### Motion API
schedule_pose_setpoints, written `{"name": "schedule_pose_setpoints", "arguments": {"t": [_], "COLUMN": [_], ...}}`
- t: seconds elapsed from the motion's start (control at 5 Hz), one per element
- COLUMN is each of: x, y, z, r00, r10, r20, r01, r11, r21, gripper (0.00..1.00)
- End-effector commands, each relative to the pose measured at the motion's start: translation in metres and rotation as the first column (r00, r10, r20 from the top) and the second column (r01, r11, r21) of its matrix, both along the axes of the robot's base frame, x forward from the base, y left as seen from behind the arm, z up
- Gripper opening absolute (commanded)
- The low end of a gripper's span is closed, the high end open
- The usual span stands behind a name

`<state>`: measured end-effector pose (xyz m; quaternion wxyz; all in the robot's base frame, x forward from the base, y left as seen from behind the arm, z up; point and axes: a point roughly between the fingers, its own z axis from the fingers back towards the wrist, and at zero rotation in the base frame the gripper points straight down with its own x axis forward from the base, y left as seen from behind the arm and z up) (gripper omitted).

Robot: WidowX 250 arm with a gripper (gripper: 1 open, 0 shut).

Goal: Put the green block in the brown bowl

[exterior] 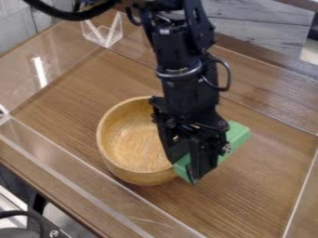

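Pincer: the pincer (196, 167) points steeply down, clamped on the green block (236, 138), just outside the near-right rim of the brown bowl (134, 139).

Green block: it lies beside the bowl on its right, one end showing behind the black fingers and another green patch showing low between them; whether its underside touches the table (99, 79) or is just clear of it, I cannot tell.

Brown bowl: upright on the wooden table, empty (grain visible across the floor), its right wall just beside the pincer and partly hidden by it.

Surroundings: a clear-walled enclosure (37, 70) fences the table; a small clear triangular stand (102, 33) sits far back, well apart from the work.

Step in hand: judged as the grip made and the lift not yet begun; nothing is in the bowl.

Risk, rim strike: the block sits so near the bowl that a sideways move without enough rise could knock the rim, shoving or tipping the bowl.

Risk, swing in the grip: the hold looks taken toward one end of the block, so the long free end may pivot and slip out during the carry.

Risk, bad release: letting go over the rim rather than the hollow could leave the block perched or bounced back onto the table.
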<state>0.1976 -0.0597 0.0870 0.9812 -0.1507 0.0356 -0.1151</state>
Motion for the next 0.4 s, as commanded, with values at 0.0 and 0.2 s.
{"name": "schedule_pose_setpoints", "arguments": {"t": [0.0, 0.2], "x": [0.0115, 0.0120], "y": [0.0015, 0.0052], "z": [0.0086, 0.0087], "r00": [0.999, 0.999], "r10": [0.013, 0.019], "r20": [0.051, 0.050], "r01": [-0.012, -0.018], "r11": [1.000, 1.000], "r21": [-0.011, -0.016], "gripper": [0.00, 0.00]}}
